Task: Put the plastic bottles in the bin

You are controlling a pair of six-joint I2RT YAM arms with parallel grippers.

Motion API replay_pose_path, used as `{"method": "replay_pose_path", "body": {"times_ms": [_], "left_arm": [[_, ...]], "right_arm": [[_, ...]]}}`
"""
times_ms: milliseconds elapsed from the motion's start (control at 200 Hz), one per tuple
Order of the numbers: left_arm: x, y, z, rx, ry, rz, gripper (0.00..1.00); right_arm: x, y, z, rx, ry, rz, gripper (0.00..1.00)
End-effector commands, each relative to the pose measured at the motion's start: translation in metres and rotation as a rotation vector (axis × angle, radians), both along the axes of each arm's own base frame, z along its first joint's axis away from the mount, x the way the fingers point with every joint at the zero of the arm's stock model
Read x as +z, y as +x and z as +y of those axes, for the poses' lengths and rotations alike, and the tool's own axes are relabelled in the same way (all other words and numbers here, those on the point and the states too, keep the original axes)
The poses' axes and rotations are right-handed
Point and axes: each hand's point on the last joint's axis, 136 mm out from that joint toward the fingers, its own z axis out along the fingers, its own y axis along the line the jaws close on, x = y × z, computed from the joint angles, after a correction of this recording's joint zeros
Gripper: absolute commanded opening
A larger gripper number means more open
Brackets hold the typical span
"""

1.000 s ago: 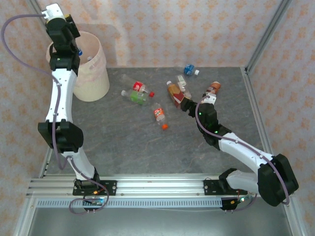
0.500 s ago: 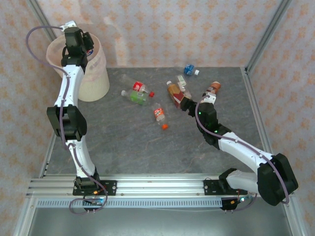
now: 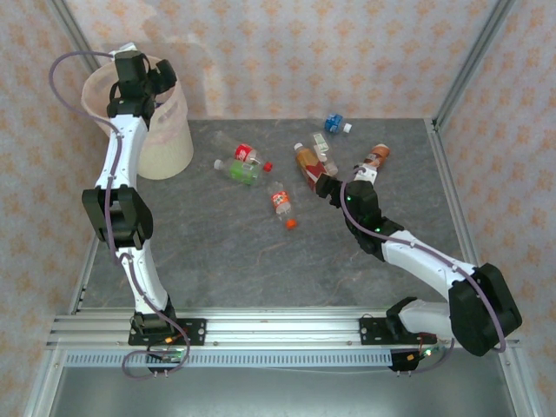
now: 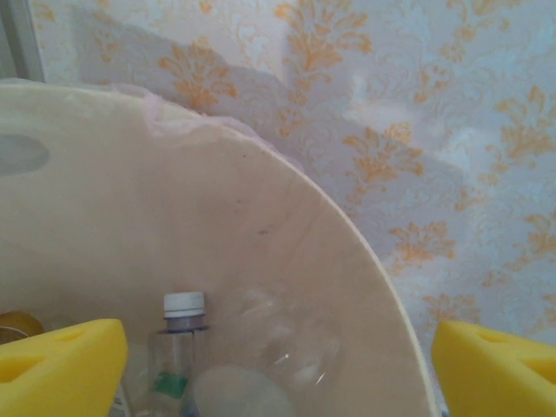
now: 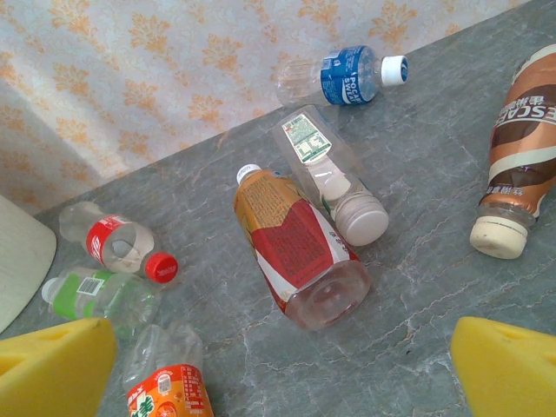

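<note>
Plastic bottles (image 5: 352, 76): prob. light, slick, crushable; take red-label bottle (image 5: 295, 248) mid-body, 12 o'clock of your open-jawed R gripper (image 5: 278, 373). L gripper (image 4: 278, 369) jaws open too.

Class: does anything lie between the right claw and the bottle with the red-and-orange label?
Nothing visible does. Only bare table separates the open right claw from the red-and-orange-labelled bottle. A clear bottle lies beside it, not in front.

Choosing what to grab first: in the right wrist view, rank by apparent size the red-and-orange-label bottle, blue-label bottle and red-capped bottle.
1. The red-and-orange-label bottle, clearly largest.
2. The blue-label bottle and red-capped bottle look alike; the blue one lies farther off, so no ranking.
</note>
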Motion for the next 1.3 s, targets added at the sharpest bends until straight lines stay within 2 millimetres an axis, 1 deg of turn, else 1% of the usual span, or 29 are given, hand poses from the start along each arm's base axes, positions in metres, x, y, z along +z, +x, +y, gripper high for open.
{"method": "replay_pose_path", "body": {"times_ms": [0,80,235,290,300,315,385,505,580,661,706,766,821,836,921,991,1041,1101,1131,1186,1296], "left_arm": [[0.041,-0.015,-0.008,-0.041,0.004,-0.046,0.97],[0.052,-0.022,-0.011,-0.052,0.008,-0.060,1.00],[0.074,-0.035,-0.018,-0.080,0.008,-0.090,1.00],[0.070,-0.036,-0.020,-0.089,-0.012,-0.080,1.00],[0.081,-0.043,-0.022,-0.090,-0.013,-0.100,1.00],[0.086,-0.046,-0.023,-0.094,-0.017,-0.107,1.00],[0.090,-0.053,-0.031,-0.114,-0.044,-0.115,1.00],[0.096,-0.067,-0.047,-0.145,-0.066,-0.143,1.00],[0.099,-0.077,-0.061,-0.168,-0.077,-0.160,1.00],[0.100,-0.088,-0.079,-0.204,-0.098,-0.171,1.00],[0.101,-0.094,-0.090,-0.224,-0.118,-0.183,1.00],[0.099,-0.104,-0.104,-0.250,-0.145,-0.200,1.00],[0.097,-0.114,-0.116,-0.265,-0.173,-0.222,1.00],[0.094,-0.116,-0.118,-0.267,-0.183,-0.222,1.00],[0.087,-0.131,-0.134,-0.296,-0.239,-0.253,1.00],[0.079,-0.144,-0.145,-0.317,-0.264,-0.252,1.00],[0.069,-0.151,-0.151,-0.318,-0.325,-0.243,1.00],[0.062,-0.162,-0.159,-0.345,-0.357,-0.242,1.00],[0.058,-0.167,-0.161,-0.347,-0.365,-0.234,1.00],[0.049,-0.177,-0.163,-0.343,-0.380,-0.218,1.00],[0.033,-0.197,-0.163,-0.327,-0.404,-0.201,1.00]], "right_arm": [[0.012,0.004,0.001,-0.002,0.018,-0.015,0.99],[0.010,0.004,0.001,-0.003,0.020,-0.013,0.99],[0.008,0.003,-0.002,-0.018,0.020,-0.004,0.99],[0.007,0.004,-0.006,-0.033,0.020,0.002,0.99],[0.006,0.004,-0.006,-0.035,0.020,0.005,0.99],[0.005,0.004,-0.007,-0.034,0.020,0.007,0.99],[0.001,0.007,-0.009,-0.016,0.024,0.036,0.99],[-0.015,0.013,-0.017,0.005,-0.001,0.130,0.99],[-0.023,0.018,-0.030,-0.020,-0.010,0.171,0.99],[-0.033,0.026,-0.052,-0.093,0.011,0.216,0.99],[-0.038,0.030,-0.062,-0.115,0.029,0.241,0.99],[-0.045,0.037,-0.070,-0.125,0.030,0.285,0.99],[-0.053,0.042,-0.083,-0.174,0.014,0.338,0.99],[-0.054,0.044,-0.086,-0.187,0.009,0.351,0.99],[-0.065,0.057,-0.107,-0.243,0.018,0.415,0.99],[-0.072,0.070,-0.118,-0.251,0.041,0.461,0.99],[-0.074,0.081,-0.122,-0.236,0.038,0.485,0.99],[-0.077,0.094,-0.126,-0.233,0.011,0.510,0.99],[-0.080,0.100,-0.132,-0.250,-0.001,0.526,0.99],[-0.080,0.112,-0.142,-0.295,-0.011,0.549,0.99],[-0.092,0.130,-0.159,-0.381,-0.043,0.627,1.00]]}}
